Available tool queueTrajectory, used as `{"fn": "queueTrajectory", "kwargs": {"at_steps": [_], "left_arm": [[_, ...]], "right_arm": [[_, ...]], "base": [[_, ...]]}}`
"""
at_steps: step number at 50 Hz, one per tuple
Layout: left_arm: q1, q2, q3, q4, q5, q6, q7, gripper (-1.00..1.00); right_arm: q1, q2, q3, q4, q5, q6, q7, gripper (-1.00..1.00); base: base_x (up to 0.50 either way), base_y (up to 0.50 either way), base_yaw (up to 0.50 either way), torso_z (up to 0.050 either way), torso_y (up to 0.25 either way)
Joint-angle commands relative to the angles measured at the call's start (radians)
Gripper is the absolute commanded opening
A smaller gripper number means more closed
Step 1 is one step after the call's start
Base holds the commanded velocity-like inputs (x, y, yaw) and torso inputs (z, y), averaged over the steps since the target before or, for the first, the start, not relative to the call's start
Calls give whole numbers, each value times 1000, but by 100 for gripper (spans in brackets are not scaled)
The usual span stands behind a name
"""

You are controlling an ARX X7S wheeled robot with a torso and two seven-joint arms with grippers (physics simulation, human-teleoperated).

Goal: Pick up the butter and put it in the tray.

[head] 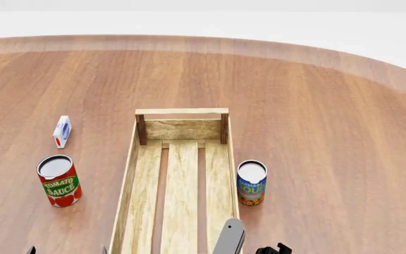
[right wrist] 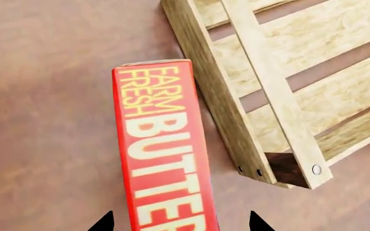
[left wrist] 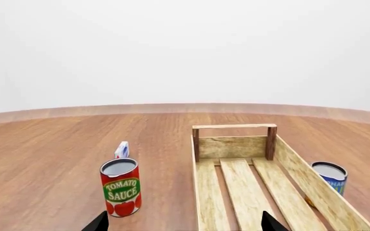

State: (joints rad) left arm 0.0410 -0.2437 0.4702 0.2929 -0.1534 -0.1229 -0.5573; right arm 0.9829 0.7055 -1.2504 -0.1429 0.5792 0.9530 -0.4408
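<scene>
The butter (right wrist: pixel 162 154), a red-orange carton with yellow-white "FARM FRESH BUTTER" lettering, lies on the wooden table right beside a near corner of the tray (right wrist: pixel 227 115). My right gripper (right wrist: pixel 180 224) is open, its two dark fingertips on either side of the carton with a gap on each side. The butter is out of the head view. The tray (head: pixel 127 174) is a long pale-wood crate with nothing in it; it also shows in the left wrist view (left wrist: pixel 300 178). My left gripper (left wrist: pixel 185 225) is open and empty, low near the tray's near end.
A tomato sauce can (head: pixel 59 180) and a small white-blue-red carton (head: pixel 62 131) stand left of the tray. A blue-labelled can (head: pixel 251 182) stands close to the tray's right side. A grey part of my right arm (head: pixel 229 238) shows at the tray's near right.
</scene>
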Motion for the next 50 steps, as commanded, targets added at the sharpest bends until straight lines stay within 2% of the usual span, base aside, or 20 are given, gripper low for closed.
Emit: {"fn": "queueTrajectory", "kwargs": {"at_steps": [1, 27, 41, 42, 50], "left_arm": [[6, -9, 5, 12, -2, -4, -5, 100], [30, -35, 22, 60, 1, -14, -15, 100], [31, -37, 34, 71, 6, -22, -23, 100], [29, -36, 33, 66, 5, -19, -22, 100], [23, -34, 37, 58, 4, -19, -24, 100]], "right_arm": [[-15, -14, 0, 52, -7, -33, -6, 100], [-99, -106, -28, 303, -50, -199, -56, 100], [-117, -100, -24, 313, -48, -228, -59, 100], [-122, -101, -19, 318, -51, -241, -51, -100], [-120, -94, -10, 302, -35, -225, -47, -100]], "base": [[0, 0, 0, 0, 0], [0, 0, 0, 0, 0], [0, 0, 0, 0, 0], [0, 0, 0, 0, 0], [0, 0, 0, 0, 0]]}}
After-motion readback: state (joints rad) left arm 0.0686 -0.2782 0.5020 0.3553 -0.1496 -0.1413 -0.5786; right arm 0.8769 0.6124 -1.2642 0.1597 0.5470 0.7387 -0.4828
